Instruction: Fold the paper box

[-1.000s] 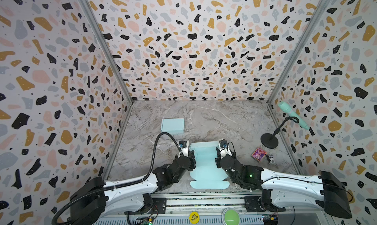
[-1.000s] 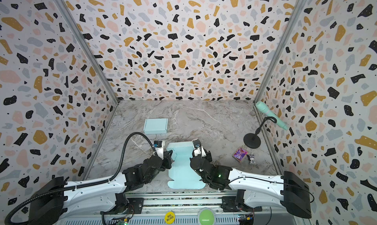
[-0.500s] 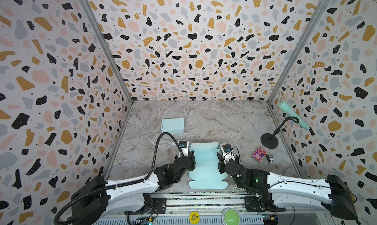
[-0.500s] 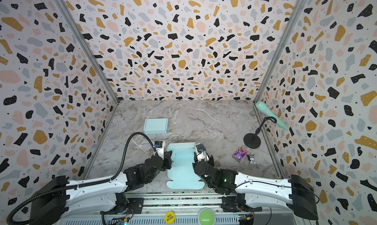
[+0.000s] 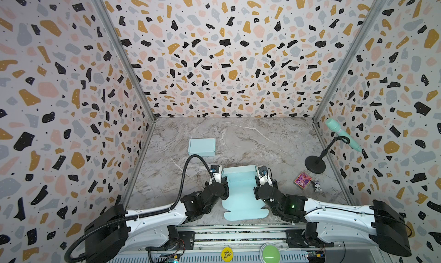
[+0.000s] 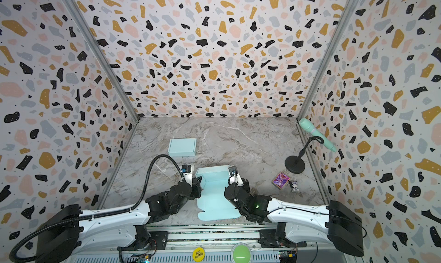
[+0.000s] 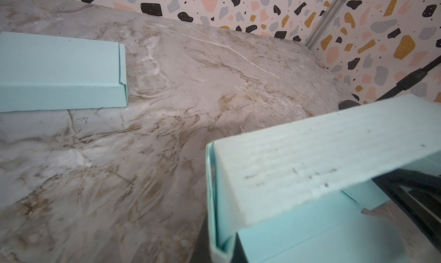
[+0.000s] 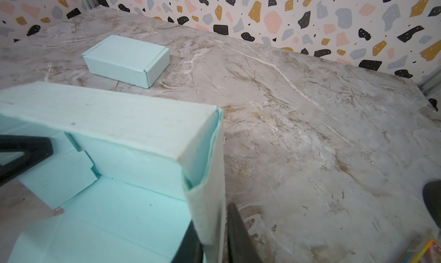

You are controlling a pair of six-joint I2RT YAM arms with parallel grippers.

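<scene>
Now, at lower centre, left gripper [image 5: 222, 181] and right gripper [image 5: 257, 182] each pinch a side wall of the box [image 5: 239, 195]. Uneven pulling could buckle them.

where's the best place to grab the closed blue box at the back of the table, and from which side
Probably across its narrower span, pinching the two long walls, coming straight down from above. The closed box lies flat on the table with its lid shut, its walls upright and parallel, and bare marble on every side, so nothing blocks a top approach.
</scene>
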